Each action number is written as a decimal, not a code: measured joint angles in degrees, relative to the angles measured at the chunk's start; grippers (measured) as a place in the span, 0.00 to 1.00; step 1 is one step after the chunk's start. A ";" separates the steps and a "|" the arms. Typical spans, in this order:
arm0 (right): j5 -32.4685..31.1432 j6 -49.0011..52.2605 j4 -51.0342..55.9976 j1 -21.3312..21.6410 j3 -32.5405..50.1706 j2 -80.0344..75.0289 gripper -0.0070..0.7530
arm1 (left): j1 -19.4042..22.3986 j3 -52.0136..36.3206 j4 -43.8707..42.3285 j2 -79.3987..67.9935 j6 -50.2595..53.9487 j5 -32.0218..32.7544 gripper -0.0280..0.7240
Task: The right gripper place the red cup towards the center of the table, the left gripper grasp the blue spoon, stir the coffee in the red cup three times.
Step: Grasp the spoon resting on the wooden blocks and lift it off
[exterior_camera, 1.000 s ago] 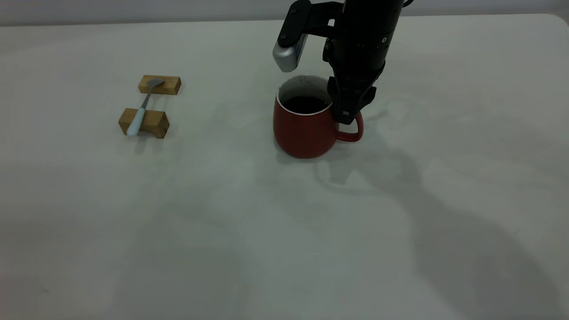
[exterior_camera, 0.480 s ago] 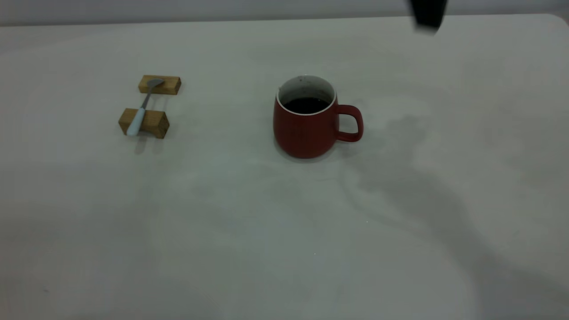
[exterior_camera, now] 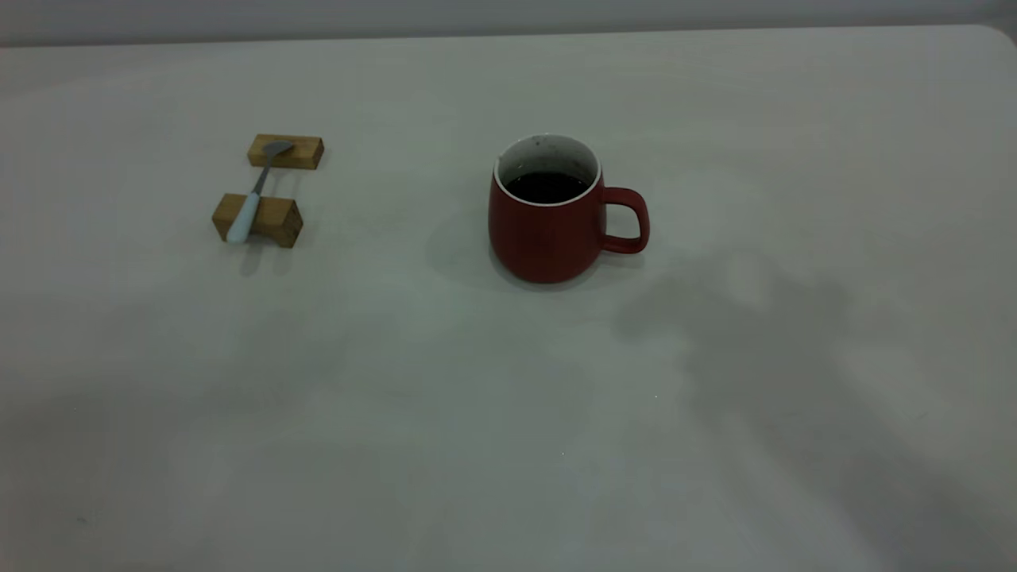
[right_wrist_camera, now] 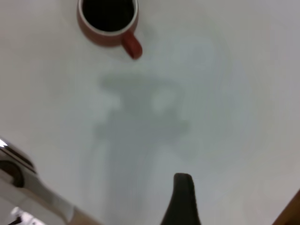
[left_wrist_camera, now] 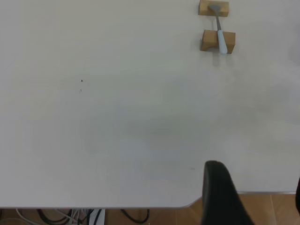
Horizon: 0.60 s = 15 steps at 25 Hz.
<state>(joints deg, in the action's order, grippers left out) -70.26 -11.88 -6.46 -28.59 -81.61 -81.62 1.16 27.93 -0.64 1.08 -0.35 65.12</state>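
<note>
The red cup (exterior_camera: 548, 230) stands upright near the middle of the table (exterior_camera: 508, 413), handle to the right, with dark coffee (exterior_camera: 547, 187) inside. Nothing holds it. The right wrist view looks down on the cup (right_wrist_camera: 96, 32) from far off. My right gripper (right_wrist_camera: 239, 187) is high and well back from it, open and empty, with one finger (right_wrist_camera: 183, 199) showing. The blue spoon (exterior_camera: 253, 199) lies across two wooden blocks at the table's left. My left gripper (left_wrist_camera: 255, 192) hangs open over the table edge, far from the spoon (left_wrist_camera: 220, 37). Neither arm appears in the exterior view.
The two wooden blocks (exterior_camera: 286, 151) (exterior_camera: 257, 219) carry the spoon, bowl on the far one. The table edge (left_wrist_camera: 140, 206) with cables below it shows in the left wrist view. A rounded table corner (exterior_camera: 997, 32) is at the far right.
The right gripper let go of the cup's handle, rose and left the exterior view. The cup stays where it was set. The spoon has not moved.
</note>
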 joint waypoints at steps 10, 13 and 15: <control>-0.69 10.89 1.71 1.46 31.57 42.67 0.91 | 0.00 0.00 0.00 0.00 0.35 0.00 0.65; -0.30 12.23 2.91 6.06 39.99 56.64 0.90 | 0.00 0.00 0.00 0.00 0.35 0.00 0.65; 1.33 12.65 3.44 9.74 44.55 64.46 0.90 | 0.00 0.00 0.00 0.00 0.35 0.00 0.65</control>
<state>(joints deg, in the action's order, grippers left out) -68.92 0.76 -3.03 -18.85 -37.05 -17.16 1.16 27.93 -0.64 1.08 0.00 65.12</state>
